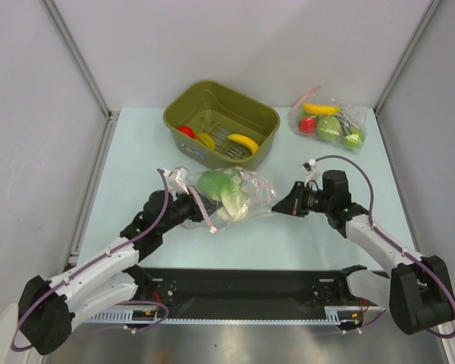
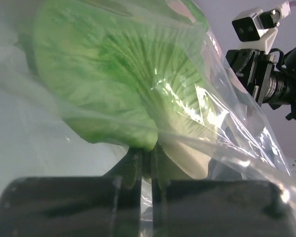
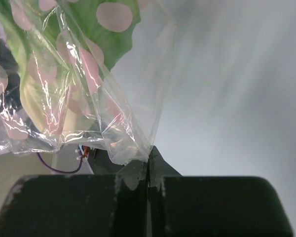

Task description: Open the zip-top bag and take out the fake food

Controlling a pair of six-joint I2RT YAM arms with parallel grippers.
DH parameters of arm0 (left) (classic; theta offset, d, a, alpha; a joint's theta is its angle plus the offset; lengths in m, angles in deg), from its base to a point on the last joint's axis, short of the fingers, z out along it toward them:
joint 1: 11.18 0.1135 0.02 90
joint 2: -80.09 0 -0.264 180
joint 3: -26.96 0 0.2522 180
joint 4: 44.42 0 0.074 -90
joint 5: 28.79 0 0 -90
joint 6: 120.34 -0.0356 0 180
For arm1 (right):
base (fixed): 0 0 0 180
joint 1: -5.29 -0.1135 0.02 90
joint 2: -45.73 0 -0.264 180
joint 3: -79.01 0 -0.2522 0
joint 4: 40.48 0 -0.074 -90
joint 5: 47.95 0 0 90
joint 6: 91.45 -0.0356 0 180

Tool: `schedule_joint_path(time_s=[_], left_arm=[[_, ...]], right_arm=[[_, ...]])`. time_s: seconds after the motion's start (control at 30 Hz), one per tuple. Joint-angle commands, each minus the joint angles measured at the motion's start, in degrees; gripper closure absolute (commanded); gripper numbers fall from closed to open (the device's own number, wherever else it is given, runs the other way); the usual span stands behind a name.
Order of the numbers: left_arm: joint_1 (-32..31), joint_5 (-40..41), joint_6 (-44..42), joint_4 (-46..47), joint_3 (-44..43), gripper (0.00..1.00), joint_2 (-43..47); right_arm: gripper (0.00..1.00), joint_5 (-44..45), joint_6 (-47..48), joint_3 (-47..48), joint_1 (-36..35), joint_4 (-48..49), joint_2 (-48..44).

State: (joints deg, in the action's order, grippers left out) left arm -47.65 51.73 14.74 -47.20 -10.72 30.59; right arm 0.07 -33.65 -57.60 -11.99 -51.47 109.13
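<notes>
Clear bag (image 1: 250, 196) before tub (image 1: 267, 115), cabbage (image 1: 218, 186) inside | left hand (image 2: 147, 165) in through bag's mouth, shut on cabbage | right hand (image 3: 149, 165) pinched shut on bag's far end, seemingly to pull bag off cabbage

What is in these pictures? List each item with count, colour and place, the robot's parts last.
zip-top bag: one, clear with pink spots, mid-table between both arms
cabbage: one, green and pale, inside the zip-top bag
bin: one, olive green, back of table
banana: one, yellow, in the bin
red fruit: one, red, in the bin
yellow piece: one, yellow, in the bin
second bag: one, clear, back right, toy fruits inside
table: one, pale blue-green, under everything
left fingers: two, black, inside the zip-top bag, shut on the cabbage
right fingers: two, black, shut on the bag's right corner
</notes>
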Motion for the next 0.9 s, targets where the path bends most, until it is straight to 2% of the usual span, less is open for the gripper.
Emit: schedule_joint_path(time_s=[0.0, 0.27, 0.4, 0.53, 0.67, 0.87], left_arm=[[2.2, -0.4, -4.7, -1.1, -2.2, 1.00, 1.4], [2.6, -4.0, -6.9, -3.3, -3.6, 1.00, 2.1], [2.8, -10.5, -10.1, -3.4, -4.9, 1.00, 0.9], [2.8, -22.8, -13.4, -2.9, -6.1, 1.00, -0.8], [2.8, -30.2, -14.8, -3.1, -7.2, 1.00, -1.4], [2.8, -32.4, -16.9, -7.4, -7.4, 1.00, 0.1]], right_arm=[[1.00, 2.3, 7.2, 3.1, 5.3, -8.5, -0.7], [1.00, 2.3, 10.4, 5.1, 11.6, -11.8, 0.2], [1.00, 3.7, 11.9, 6.1, 14.7, -13.7, 0.4], [1.00, 4.8, 12.9, 7.8, 18.9, -14.6, 1.0], [1.00, 6.9, 13.6, 9.5, 20.7, -15.3, 1.6], [1.00, 12.9, 14.6, 10.4, 22.6, -16.7, 1.9]])
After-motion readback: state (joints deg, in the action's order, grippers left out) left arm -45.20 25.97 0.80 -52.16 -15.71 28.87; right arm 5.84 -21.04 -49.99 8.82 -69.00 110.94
